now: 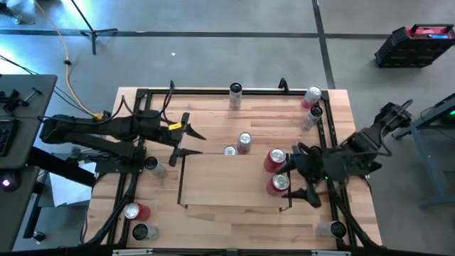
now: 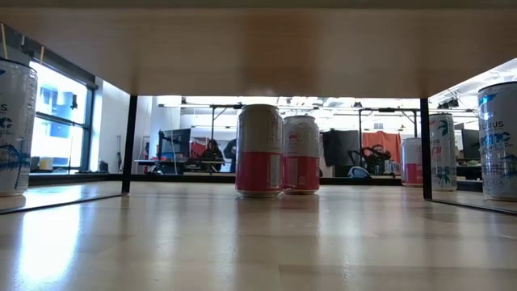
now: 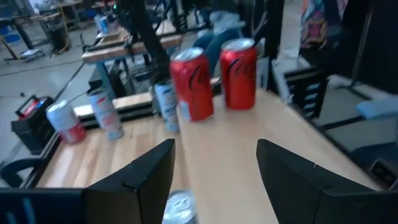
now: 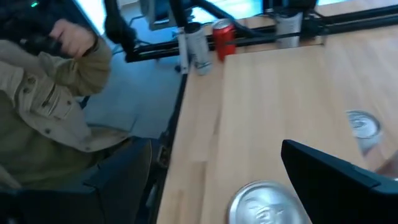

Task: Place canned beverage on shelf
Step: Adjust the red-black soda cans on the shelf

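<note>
The shelf (image 1: pixel 227 181) lies mid-counter (image 1: pixel 234 220), two red cans (image 1: pixel 274 159) standing at its right edge. The right claw (image 1: pixel 302 174) hangs spread wide over the nearer red can (image 1: pixel 279 184), gripping nothing. The left claw (image 1: pixel 188 139) hovers partly spread and empty by the shelf's far left corner.

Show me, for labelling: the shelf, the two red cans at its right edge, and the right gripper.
shelf (image 1: pixel 227 181), high view, bare wood.
two red cans (image 1: pixel 274 159), high view, upper can's body.
right gripper (image 1: pixel 302 173), high view, between fingertips.
</note>
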`<state>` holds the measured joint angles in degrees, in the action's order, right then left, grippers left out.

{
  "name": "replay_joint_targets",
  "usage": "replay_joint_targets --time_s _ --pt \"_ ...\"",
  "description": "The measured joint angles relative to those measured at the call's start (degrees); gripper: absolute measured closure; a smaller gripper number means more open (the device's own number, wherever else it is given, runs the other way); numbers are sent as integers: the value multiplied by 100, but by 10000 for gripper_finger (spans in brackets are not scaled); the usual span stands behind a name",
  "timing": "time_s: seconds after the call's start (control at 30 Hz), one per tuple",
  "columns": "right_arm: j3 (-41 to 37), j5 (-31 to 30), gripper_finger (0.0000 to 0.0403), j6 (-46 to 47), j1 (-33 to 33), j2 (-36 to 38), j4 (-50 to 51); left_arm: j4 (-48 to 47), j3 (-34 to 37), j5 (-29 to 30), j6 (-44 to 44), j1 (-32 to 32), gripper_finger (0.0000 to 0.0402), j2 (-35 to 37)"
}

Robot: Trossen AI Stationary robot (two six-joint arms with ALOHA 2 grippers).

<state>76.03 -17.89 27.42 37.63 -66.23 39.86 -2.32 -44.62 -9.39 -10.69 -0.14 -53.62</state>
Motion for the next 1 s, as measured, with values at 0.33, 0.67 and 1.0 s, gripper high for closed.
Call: replay_joint_targets --time_s 0.33,0.67,1.0 --pt "0 -710 59 489 761 -500 415 425 0 505 691 -689 186 44" --pt "0 -1425 59 1089 805 -548 928 751 -4 972 764 -1344 186 -47" --pt "10 -1164 59 1019 461 -809 914 775 -4 1332 753 -1537 186 -47"
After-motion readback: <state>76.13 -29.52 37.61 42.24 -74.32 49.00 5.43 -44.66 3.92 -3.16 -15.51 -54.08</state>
